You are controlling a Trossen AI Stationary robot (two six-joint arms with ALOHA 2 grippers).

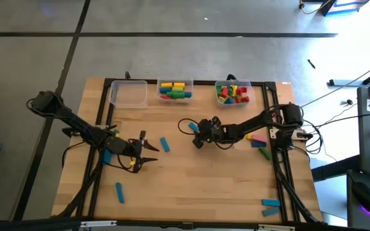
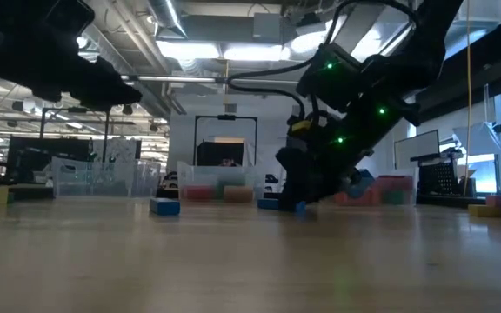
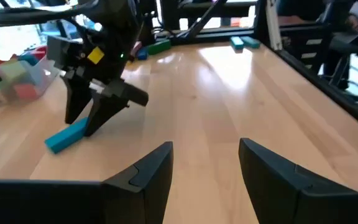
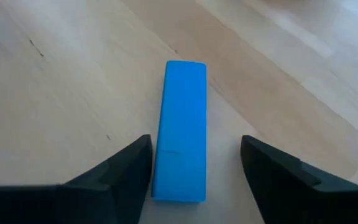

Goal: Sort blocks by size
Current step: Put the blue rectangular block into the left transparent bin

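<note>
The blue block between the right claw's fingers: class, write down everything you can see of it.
The blue block is a long, flat-faced rectangular bar, plain matte blue, with no visible markings. It lies flat on the light wooden table, lengthwise between the right claw's two dark fingers. The fingers straddle it, with a gap showing on each side, so it is not yet gripped. From above it sits near the table's middle, in front of the bins.

Wood table (image 1: pixel 191 186) w/ scattered blocks (image 1: pixel 164 144) & three clear bins (image 1: pixel 128 94).
</note>
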